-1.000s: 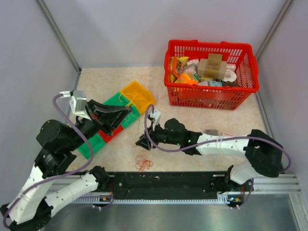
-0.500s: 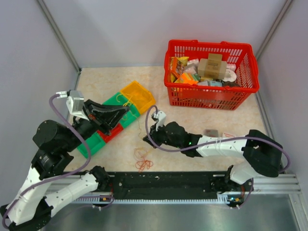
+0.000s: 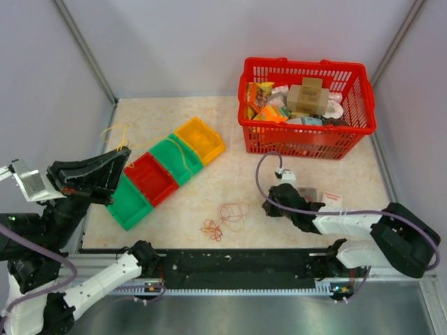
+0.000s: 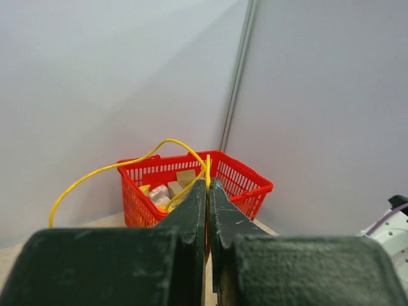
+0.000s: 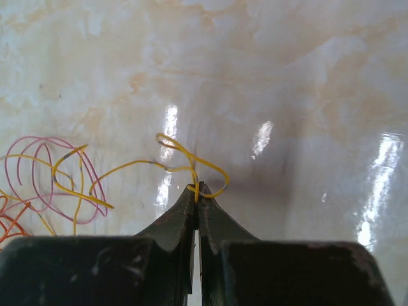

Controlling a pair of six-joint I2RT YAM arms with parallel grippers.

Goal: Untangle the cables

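The cables (image 3: 222, 218) lie as a loose tangle of pink, orange and yellow loops on the table's near middle. My right gripper (image 3: 267, 209) is low over the table just right of them. In the right wrist view the right gripper (image 5: 197, 187) is shut on a thin yellow cable (image 5: 191, 159) that trails left to the pink loops (image 5: 35, 172). My left gripper (image 3: 126, 153) is raised at the far left. It shows shut in the left wrist view (image 4: 208, 182), pinching a separate yellow cable (image 4: 121, 166) that arcs up and left in the air.
A diagonal row of bins runs from a yellow bin (image 3: 200, 139) through a green bin (image 3: 174, 157) and a red bin (image 3: 151, 179) to another green bin (image 3: 128, 204). A red basket (image 3: 307, 143) full of packages stands at the back right. Grey walls close in the table.
The left arm has swung back to the far left and up, carrying a yellow cable out of the tangle. The right gripper has moved right and shut on a yellow cable. The tangle has shifted right.
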